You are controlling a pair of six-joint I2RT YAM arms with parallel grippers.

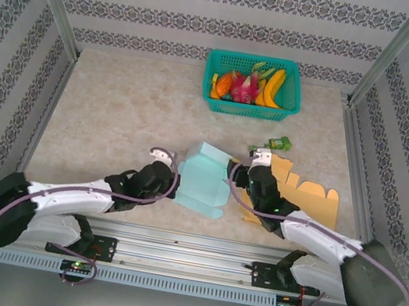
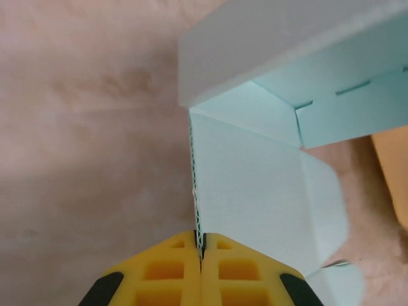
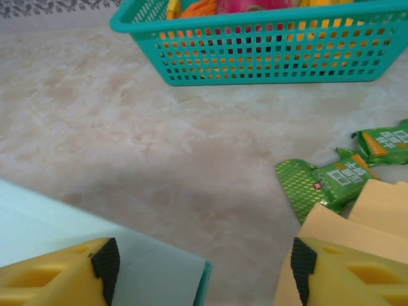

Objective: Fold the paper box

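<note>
Left tool (image 2: 201,245): pinched tight on a panel edge of the paper box (image 1: 204,178).
Right tool (image 3: 203,261): spread wide at the box's right edge.
Paper box: held above the tabletop (image 1: 117,106), between both tools.

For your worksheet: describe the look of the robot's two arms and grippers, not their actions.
The left arm and right arm have white links, black joints and a purple cable looped alongside each. The left gripper and right gripper have yellow jaws with moulded hollows and black patches.

left gripper (image 2: 201,247): clamped closed | right gripper (image 3: 204,264): jaws spread wide | both angled toward centre
</note>
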